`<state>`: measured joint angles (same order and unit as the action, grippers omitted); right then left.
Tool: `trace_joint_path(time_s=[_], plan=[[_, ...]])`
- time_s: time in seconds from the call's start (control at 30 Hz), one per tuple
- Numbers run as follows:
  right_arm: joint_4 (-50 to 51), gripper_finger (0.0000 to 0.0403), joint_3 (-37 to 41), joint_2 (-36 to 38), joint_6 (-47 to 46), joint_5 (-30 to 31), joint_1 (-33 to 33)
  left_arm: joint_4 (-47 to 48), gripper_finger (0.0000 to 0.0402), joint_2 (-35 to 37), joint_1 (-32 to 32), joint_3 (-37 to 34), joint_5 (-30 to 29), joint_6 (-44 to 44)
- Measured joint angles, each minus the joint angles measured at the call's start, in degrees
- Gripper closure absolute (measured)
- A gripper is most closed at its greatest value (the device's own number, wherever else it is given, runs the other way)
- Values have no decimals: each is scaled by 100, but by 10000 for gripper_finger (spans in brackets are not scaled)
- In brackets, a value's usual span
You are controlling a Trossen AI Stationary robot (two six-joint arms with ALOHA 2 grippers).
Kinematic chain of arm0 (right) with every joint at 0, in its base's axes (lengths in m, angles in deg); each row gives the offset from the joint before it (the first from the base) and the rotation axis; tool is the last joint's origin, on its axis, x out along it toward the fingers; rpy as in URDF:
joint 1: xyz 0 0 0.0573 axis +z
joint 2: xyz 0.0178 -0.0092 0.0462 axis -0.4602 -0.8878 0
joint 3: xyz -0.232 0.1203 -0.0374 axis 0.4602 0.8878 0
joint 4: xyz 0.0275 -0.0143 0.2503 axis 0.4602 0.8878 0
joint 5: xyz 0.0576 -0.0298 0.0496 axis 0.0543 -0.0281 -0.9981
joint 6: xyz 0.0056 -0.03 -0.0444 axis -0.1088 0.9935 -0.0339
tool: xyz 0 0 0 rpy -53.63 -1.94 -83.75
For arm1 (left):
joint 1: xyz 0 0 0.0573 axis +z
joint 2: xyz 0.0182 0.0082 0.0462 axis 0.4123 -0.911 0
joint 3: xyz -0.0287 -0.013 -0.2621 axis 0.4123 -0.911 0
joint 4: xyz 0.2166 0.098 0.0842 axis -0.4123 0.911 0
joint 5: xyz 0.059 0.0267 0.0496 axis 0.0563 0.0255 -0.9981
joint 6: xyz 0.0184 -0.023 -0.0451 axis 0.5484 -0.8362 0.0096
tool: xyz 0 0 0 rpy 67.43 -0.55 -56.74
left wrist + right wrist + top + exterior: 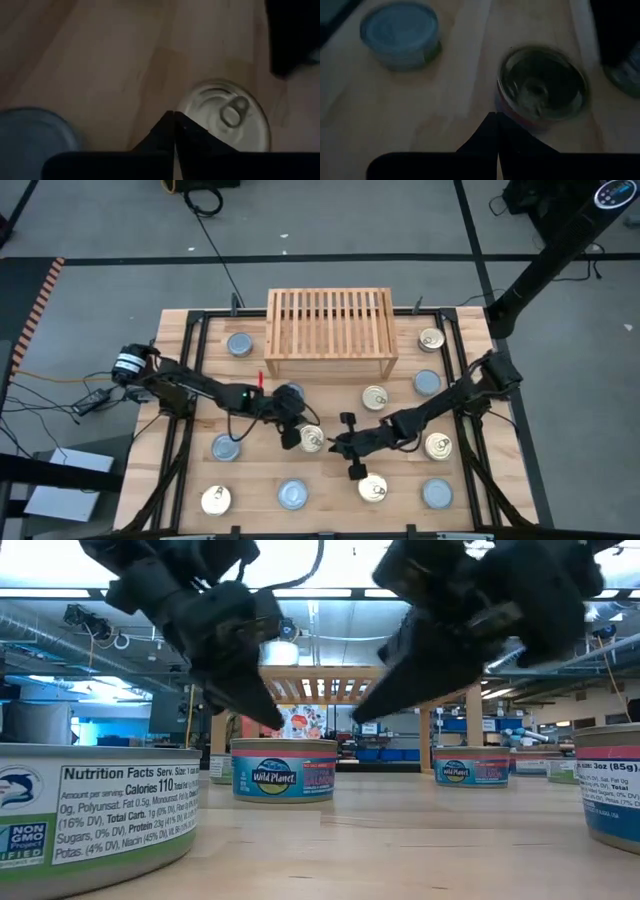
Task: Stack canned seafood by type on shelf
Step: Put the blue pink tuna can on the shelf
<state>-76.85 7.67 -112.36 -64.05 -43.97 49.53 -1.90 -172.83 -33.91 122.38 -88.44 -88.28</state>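
Note:
The wooden shelf (330, 333) stands at the table's far middle. Round tins with pale gold or blue-grey tops lie scattered on the planks around it. One gold-topped tin (311, 438) (284, 769) sits on its base in front of the shelf. My left gripper (297, 438) (173, 115) is shut, its tips close to this tin (225, 115). My right gripper (338, 446) (495, 115) is shut too, its tips just right of the same tin (542, 87). In the low view both grippers' tips (278, 722) (358, 716) hang slightly above the tin's top, the left one's over its middle, the right one's to its right.
Blue-grey tins (240, 344) (226, 447) (293, 494) (427, 382) and gold tins (375, 397) (438, 445) (372, 488) stand around the grippers. One blue-grey tin (290, 393) sits under my left arm, close to the shelf's front. Black frame rails (195, 350) run along the table's sides.

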Motion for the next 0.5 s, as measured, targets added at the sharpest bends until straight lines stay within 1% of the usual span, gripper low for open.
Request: trace_joint_path(time_s=[0.1,0.17,0.23,0.27,0.4,0.5], plan=[[41,394,-270,-241,15,166,0,76,397,-94,84,-17,8,24],[-35,394,-471,-396,17,296,0,320,396,-114,98,-46,85,54],[65,394,-554,-477,20,407,-8,82,397,-218,93,-4,134,108],[16,394,-623,-559,19,431,-27,119,397,-232,91,-9,154,134],[60,394,-635,-639,-25,493,-81,8,397,-339,72,-16,256,164],[218,394,-631,-610,-121,653,-92,-51,397,-328,67,-16,265,217]])
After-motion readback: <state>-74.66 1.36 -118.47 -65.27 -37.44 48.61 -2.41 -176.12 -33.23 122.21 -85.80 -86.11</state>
